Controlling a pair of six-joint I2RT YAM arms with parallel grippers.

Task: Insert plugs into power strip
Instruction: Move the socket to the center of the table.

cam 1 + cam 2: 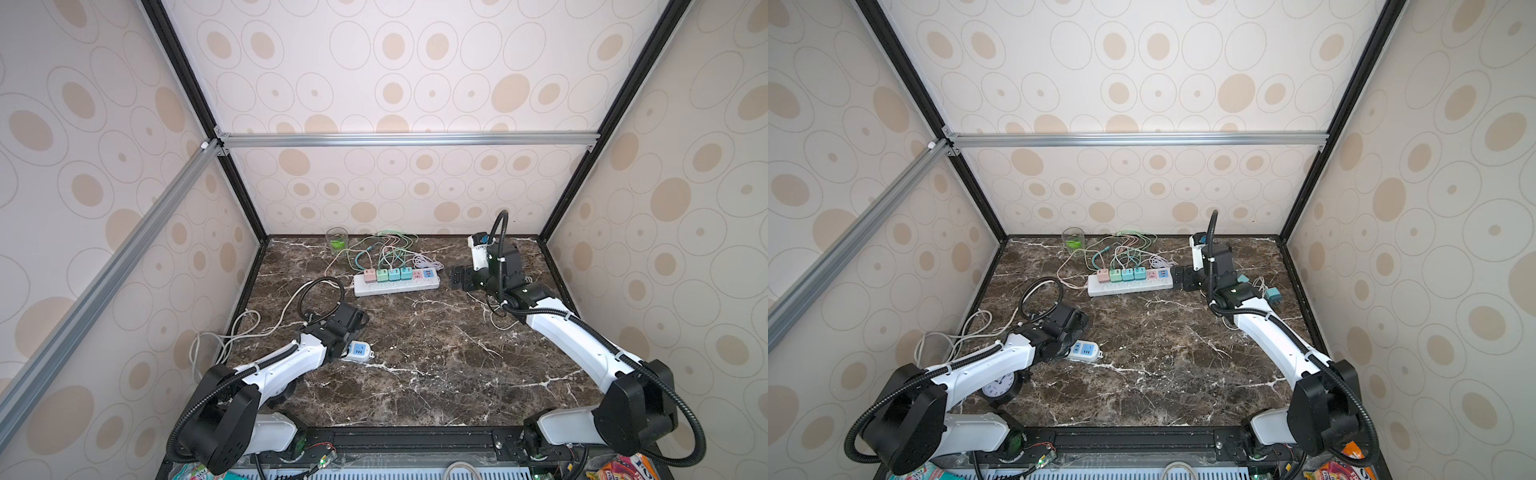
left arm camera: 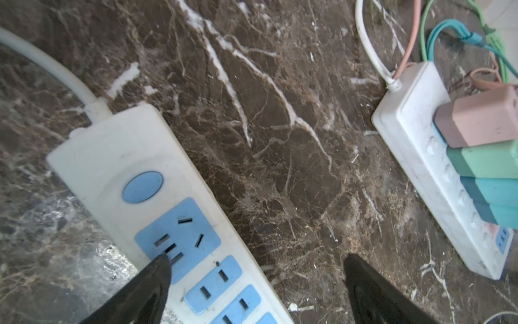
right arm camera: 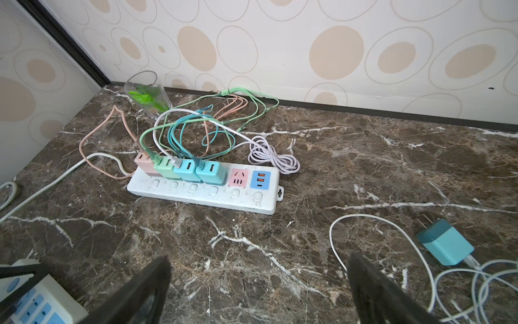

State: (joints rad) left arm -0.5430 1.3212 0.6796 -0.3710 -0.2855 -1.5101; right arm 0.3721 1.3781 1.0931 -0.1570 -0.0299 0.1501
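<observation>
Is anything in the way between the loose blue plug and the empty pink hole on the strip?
Nothing solid shows. Between the loose teal plug and the free pink socket of the power strip lies bare marble, with only a thin white cable looping flat on it.

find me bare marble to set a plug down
Bare: the middle of the table, between the white power strip and the blue-socket strip, and its front centre. Crowded: cables and glass behind the white strip; loose teal plug by the right arm.
</observation>
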